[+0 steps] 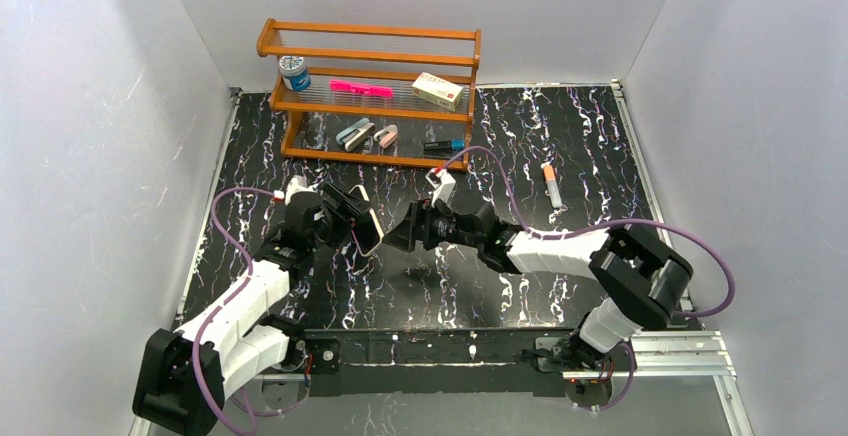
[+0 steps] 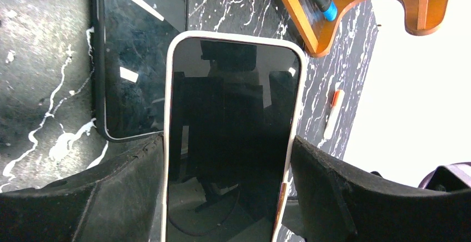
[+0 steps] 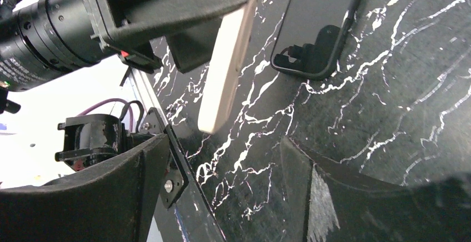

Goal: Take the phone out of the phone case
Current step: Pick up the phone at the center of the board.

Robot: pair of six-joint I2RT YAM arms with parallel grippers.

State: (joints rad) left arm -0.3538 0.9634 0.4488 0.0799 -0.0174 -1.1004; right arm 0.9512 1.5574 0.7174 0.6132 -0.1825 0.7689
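Note:
My left gripper [image 1: 352, 218] [image 2: 228, 170] is shut on the long sides of a white-rimmed phone case [image 2: 169, 142] and holds it upright above the table. A glossy black face [image 2: 230, 136] fills the case; I cannot tell whether it is a phone screen. A separate black phone [image 2: 139, 59] lies flat on the table just behind the case and also shows in the right wrist view [image 3: 322, 20]. My right gripper [image 1: 400, 232] [image 3: 225, 147] is open and empty, just right of the case's cream edge [image 3: 228, 59], not touching it.
A wooden rack [image 1: 370, 96] stands at the back with a tin, a pink item, a box and small clips; its corner shows in the left wrist view [image 2: 333, 9]. An orange-and-white pen [image 1: 551, 186] lies on the black marbled table, right of centre. White walls enclose the table.

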